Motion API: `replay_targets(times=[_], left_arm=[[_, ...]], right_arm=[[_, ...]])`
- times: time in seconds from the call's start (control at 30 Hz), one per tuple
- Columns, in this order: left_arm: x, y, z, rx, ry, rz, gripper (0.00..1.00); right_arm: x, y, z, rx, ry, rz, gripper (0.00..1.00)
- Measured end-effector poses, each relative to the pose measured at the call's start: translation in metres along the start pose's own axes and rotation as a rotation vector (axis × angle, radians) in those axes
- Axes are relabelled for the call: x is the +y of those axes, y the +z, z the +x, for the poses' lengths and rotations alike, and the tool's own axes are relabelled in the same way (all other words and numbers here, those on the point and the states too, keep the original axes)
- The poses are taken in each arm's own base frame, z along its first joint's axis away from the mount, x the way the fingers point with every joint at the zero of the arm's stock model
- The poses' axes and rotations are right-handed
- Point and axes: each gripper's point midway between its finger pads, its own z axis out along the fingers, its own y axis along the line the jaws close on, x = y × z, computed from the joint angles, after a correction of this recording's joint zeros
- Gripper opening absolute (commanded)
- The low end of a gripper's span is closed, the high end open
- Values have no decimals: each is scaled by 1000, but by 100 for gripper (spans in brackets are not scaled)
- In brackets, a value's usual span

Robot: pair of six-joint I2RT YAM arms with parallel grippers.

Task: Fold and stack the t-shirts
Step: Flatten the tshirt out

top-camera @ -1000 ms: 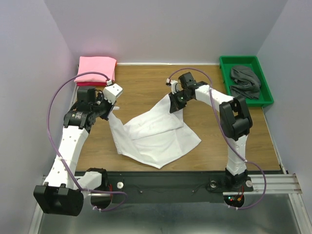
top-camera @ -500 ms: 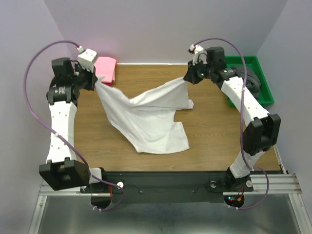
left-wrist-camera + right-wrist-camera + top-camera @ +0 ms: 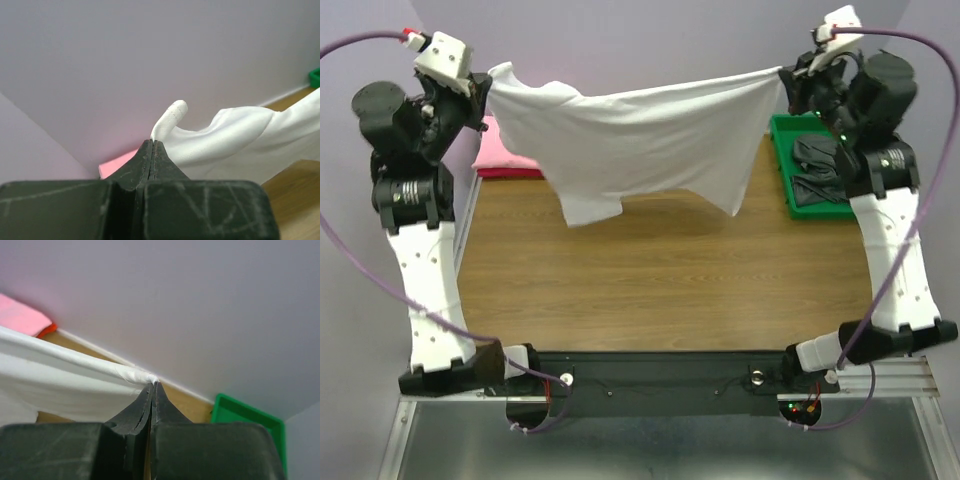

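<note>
Top external: left pincer [image 3: 483,88], right pincer [image 3: 786,76] grip white t-shirt [image 3: 640,140]; one pink [image 3: 503,157], one grey [image 3: 820,165].

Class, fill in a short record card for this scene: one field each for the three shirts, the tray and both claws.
white t-shirt: held in the air above the table, stretched between both claws
left claw: shut on one top corner of the white t-shirt
right claw: shut on the opposite top corner
pink t-shirt: at the table's far left, partly hidden
dark grey t-shirt: crumpled inside the tray
green tray: far right of the table
</note>
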Motion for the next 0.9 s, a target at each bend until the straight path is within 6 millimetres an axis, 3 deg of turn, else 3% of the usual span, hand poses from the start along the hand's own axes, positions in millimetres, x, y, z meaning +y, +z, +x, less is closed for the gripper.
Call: replay_targets(times=[0.13,0.23,0.43,0.53,0.63,0.7,0.8,0.9], left_arm=[[-18,-45,-48,-131,36,-25,0],[-36,-98,-96,-270,82,-71,0],[-76,-204,-170,-521,177,-146,0],[-91,-241,-197,-613,222,-163,0],[-91,-245,-200,-619,230,-171,0],[-86,-233,-187,-578,218,-169,0],[-76,-201,-148,-464,171,-148,0],[-65,-154,-87,-311,102,-103,0]], right_arm=[[-11,-66,-65,-156,-46,103,1],[-12,-124,-108,-281,-82,161,1],[-4,-230,-165,-491,-127,239,1],[-1,-266,-184,-572,-139,262,1],[0,-275,-192,-604,-148,270,0],[-1,-265,-184,-580,-146,264,1],[0,-228,-152,-487,-143,229,1],[2,-171,-91,-319,-130,173,1]])
